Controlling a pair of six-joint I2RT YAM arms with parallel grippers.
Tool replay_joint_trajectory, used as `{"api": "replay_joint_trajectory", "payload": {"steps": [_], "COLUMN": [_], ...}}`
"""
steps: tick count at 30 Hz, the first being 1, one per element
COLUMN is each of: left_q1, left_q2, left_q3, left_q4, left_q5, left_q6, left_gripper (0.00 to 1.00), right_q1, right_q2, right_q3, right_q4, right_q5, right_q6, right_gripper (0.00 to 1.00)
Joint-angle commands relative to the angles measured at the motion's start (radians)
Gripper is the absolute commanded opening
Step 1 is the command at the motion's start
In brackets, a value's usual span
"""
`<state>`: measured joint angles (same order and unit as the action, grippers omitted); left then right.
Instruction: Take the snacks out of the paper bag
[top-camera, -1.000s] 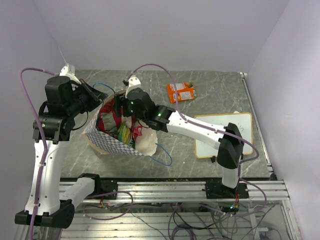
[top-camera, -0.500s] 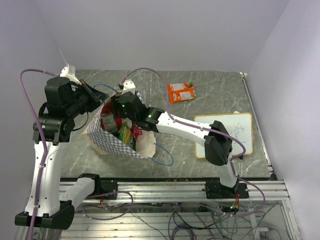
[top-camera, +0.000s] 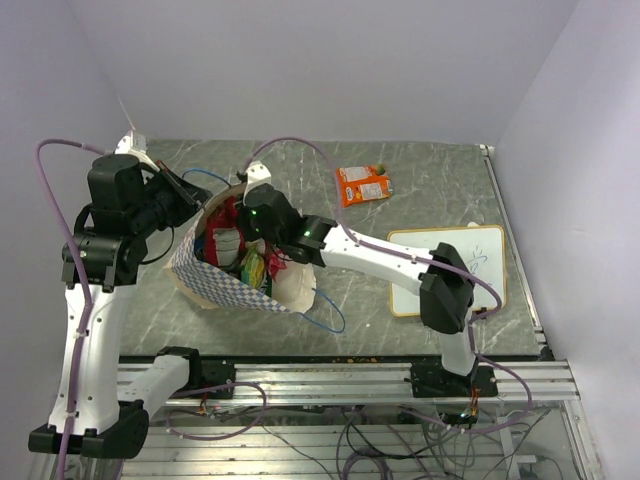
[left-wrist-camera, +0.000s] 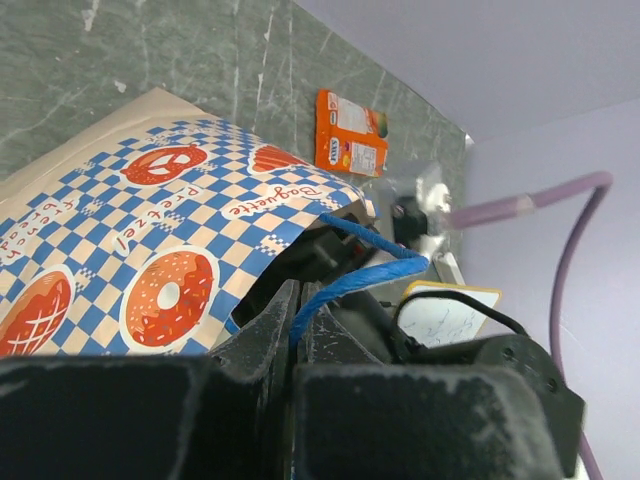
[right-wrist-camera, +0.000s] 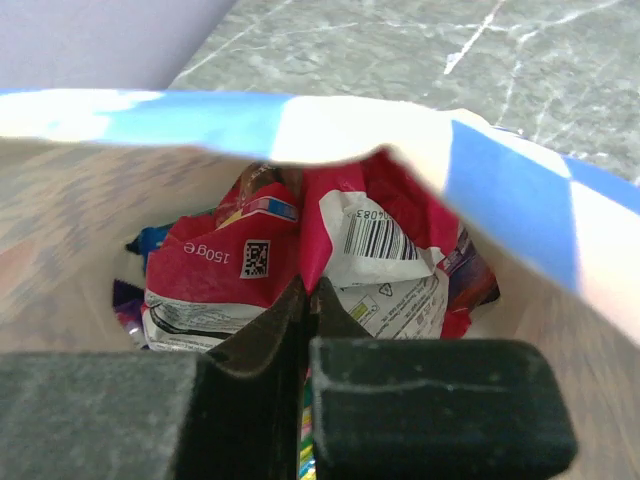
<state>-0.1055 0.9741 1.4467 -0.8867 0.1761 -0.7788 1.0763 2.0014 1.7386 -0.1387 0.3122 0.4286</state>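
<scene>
1. Right wrist view: right claw (right-wrist-camera: 305, 300), closed, inside the paper bag (top-camera: 225, 288) at a red-and-white snack (right-wrist-camera: 215, 270); a thin pinch may slip.
2. By the tabletop (top-camera: 420, 190) left edge, left claw (left-wrist-camera: 295, 320) clamps the blue handle (left-wrist-camera: 350, 280); string could tear.

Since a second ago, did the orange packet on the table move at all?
No. The orange packet lies in the same spot, just as far from the white board and from the far edge of the table.

I have the paper bag (top-camera: 225, 285) resting on the table (top-camera: 430, 190) toward nine o'clock, snacks (top-camera: 222, 240) packed inside it; one loose packet (top-camera: 362, 184) lies at the bag's two o'clock; the board (top-camera: 450, 268) lies at its three o'clock, well apart.
</scene>
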Motion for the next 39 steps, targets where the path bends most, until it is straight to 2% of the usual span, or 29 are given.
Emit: {"api": "replay_joint_trajectory", "payload": {"steps": [1, 7, 18, 26, 33, 39], "left_q1": [0.000, 0.000, 0.000, 0.000, 0.000, 0.000], "left_q2": [0.003, 0.005, -0.007, 0.008, 0.044, 0.042], "left_q3": [0.050, 0.044, 0.028, 0.025, 0.056, 0.055], "left_q4": [-0.031, -0.026, -0.016, 0.004, 0.004, -0.008], "left_q5": [-0.067, -0.086, -0.098, -0.109, -0.110, -0.130], "left_q6": [-0.010, -0.022, -0.034, -0.031, -0.015, 0.004], "left_gripper": [0.07, 0.07, 0.07, 0.07, 0.07, 0.07], "right_q1": [0.001, -0.001, -0.005, -0.018, -0.019, -0.019], "right_q2": [-0.124, -0.226, -0.437, -0.467, -0.485, -0.540], "right_q3": [-0.020, -0.058, -0.126, -0.139, -0.048, 0.008], "right_q4": [0.056, 0.068, 0.045, -0.005, -0.073, -0.049], "right_q5": [-0.107, -0.186, -0.177, -0.158, -0.194, -0.096], "right_q6": [-0.038, -0.023, -0.037, -0.034, -0.099, -0.171], "right_gripper": [0.00, 0.00, 0.00, 0.00, 0.00, 0.00]}}
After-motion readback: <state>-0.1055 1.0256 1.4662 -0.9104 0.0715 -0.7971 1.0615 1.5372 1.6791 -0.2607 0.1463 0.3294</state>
